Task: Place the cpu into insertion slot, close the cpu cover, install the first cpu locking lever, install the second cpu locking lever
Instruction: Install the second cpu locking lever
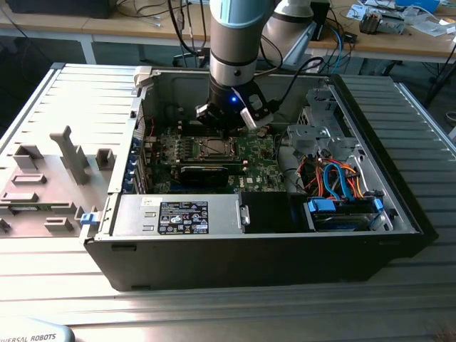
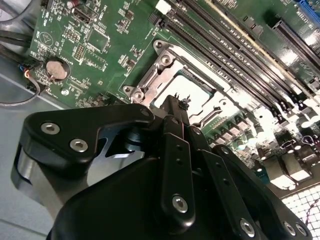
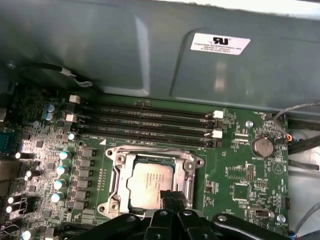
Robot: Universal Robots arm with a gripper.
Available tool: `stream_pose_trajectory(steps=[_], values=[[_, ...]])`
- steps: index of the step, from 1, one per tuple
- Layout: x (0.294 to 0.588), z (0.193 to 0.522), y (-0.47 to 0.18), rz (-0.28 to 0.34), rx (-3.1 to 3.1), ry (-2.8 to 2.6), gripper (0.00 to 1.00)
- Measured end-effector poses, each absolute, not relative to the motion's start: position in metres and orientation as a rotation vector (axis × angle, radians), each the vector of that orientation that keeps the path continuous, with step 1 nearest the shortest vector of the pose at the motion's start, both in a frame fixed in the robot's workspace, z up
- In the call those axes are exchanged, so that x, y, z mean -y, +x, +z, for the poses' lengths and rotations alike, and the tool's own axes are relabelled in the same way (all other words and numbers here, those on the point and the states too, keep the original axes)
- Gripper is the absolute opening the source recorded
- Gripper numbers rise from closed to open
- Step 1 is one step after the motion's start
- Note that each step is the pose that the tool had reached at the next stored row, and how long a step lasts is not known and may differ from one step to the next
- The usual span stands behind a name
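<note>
The black multi-link gripper [image 2: 181, 107] is being held low over the middle of the green motherboard [image 3: 240, 175], its fingertips [image 3: 172, 198] pressed together with nothing visibly between them, their ends resting at or just above the edge of the square metal-rimmed insertion slot [image 3: 150, 177]. In the exterior view the gripper [image 1: 226, 132] is being carried directly above the slot [image 1: 214, 148] inside the open dark computer case [image 1: 399, 206]. The small flat square cpu with its silver-grey metal top [image 3: 147, 182] is being shown already seated in the slot, lying flat and level in both wrist views [image 2: 187, 90]. The thin silvery metal cpu cover [image 3: 187, 167] is being seen as a windowed frame lying down around the chip, with round fasteners at its corners; whether it is fully latched cannot be told. The chip is judged light, stiff and fragile, best taken by its edges and never by its underside; the cover is judged thin, springy sheet metal, best pressed at its rim. The long narrow black memory slots [image 3: 150, 122] are being seen running just beside the socket, towards the grey case wall [image 3: 125, 45].
</note>
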State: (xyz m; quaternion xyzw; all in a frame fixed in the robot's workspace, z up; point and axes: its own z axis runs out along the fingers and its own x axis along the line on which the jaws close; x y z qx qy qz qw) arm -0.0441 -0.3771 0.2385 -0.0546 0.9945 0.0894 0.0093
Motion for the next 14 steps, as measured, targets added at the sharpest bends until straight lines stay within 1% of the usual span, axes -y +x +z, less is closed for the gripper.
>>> stream_pose_trajectory(steps=[14], values=[[0.3882, 0.2377, -0.0441, 0.279, -3.106, -0.170, 0.11]])
